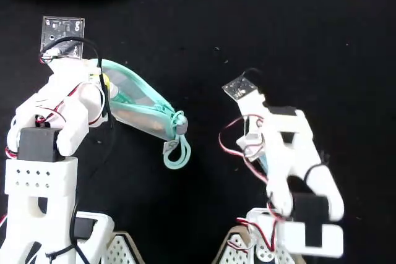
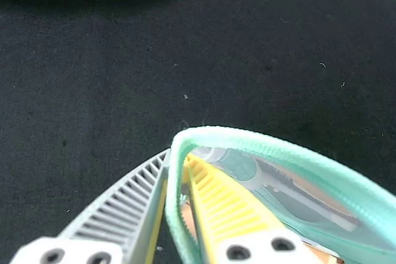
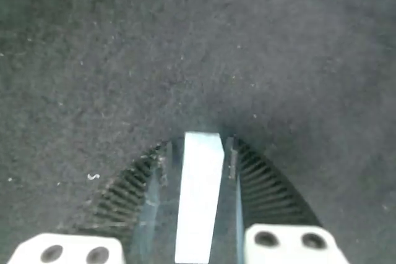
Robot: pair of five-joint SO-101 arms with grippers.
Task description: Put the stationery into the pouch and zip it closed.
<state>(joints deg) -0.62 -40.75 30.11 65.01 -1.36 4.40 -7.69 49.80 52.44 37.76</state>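
My right pincer (image 3: 198, 146) clamps a pale flat stationery piece (image 3: 198, 202). The pouch (image 1: 141, 108) lies at its 9 o'clock — long axis 10-to-4 on the tabletop (image 1: 309, 41) — with my left pincer (image 2: 176, 160) pinching its open rim.
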